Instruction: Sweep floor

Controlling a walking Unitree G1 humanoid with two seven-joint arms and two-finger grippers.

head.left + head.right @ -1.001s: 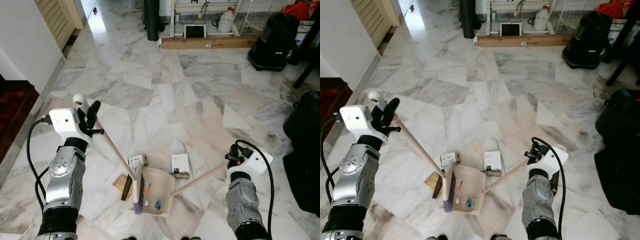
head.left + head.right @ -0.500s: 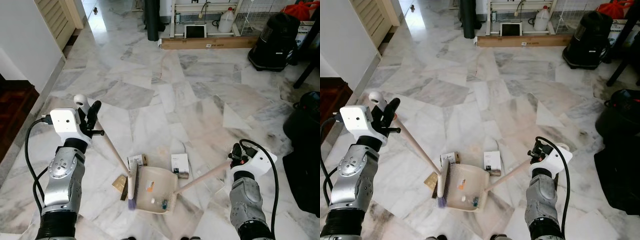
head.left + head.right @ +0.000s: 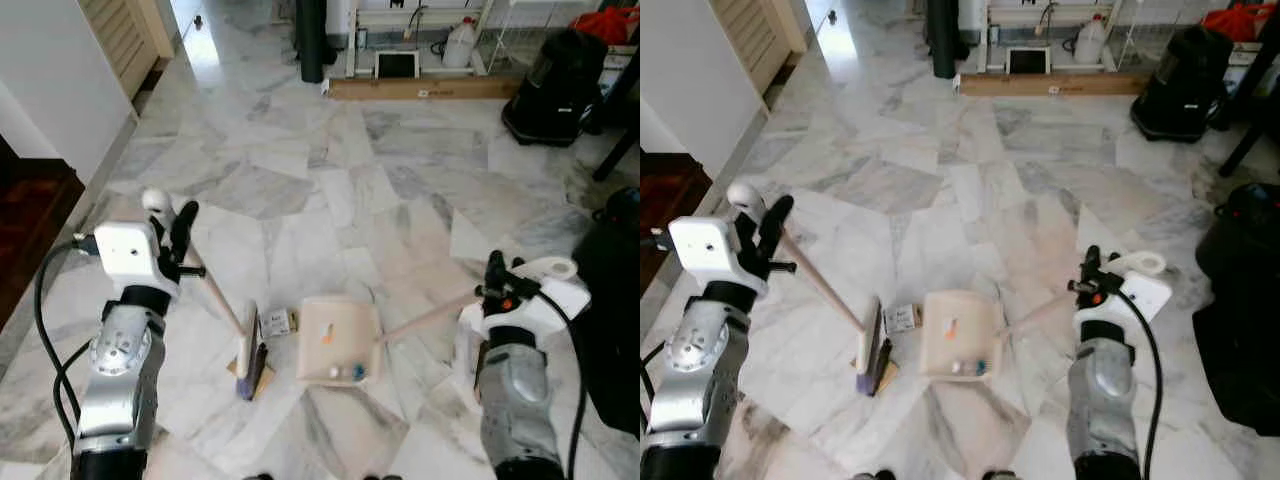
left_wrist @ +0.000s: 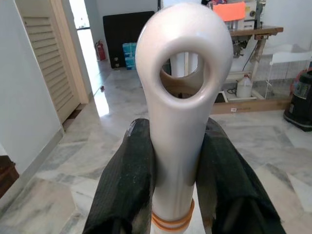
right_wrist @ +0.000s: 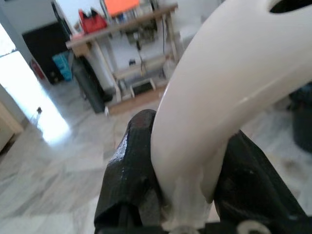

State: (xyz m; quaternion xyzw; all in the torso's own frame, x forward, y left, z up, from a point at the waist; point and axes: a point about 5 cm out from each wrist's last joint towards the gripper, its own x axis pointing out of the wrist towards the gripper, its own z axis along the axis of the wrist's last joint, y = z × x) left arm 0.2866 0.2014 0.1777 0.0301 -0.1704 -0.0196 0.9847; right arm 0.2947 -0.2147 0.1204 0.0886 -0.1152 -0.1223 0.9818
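Observation:
My left gripper (image 3: 178, 232) is shut on the top of a broom handle (image 3: 212, 290), whose white looped end (image 4: 183, 53) stands between the black fingers (image 4: 129, 180). The broom head (image 3: 248, 352) rests on the marble floor left of a cream dustpan (image 3: 338, 338). Small bits of litter lie in the dustpan: an orange scrap (image 3: 326, 334) and blue pieces (image 3: 352, 372). My right gripper (image 3: 498, 283) is shut on the dustpan's long handle (image 3: 425, 315), its white grip (image 5: 229, 92) clamped between the fingers. A small card (image 3: 276, 322) lies between broom head and pan.
A black vacuum cleaner (image 3: 558, 70) stands at the back right, a dark bag (image 3: 615, 300) at the right edge. A wooden plank (image 3: 420, 88), a white jug (image 3: 459, 40) and a dark post (image 3: 311, 40) line the back. A louvred door (image 3: 125, 35) and a dark wooden step (image 3: 30, 215) are on the left.
The dustpan has lifted and tipped back with the litter sliding toward its rear. The right gripper rose. The broom head moved left, away from the pan.

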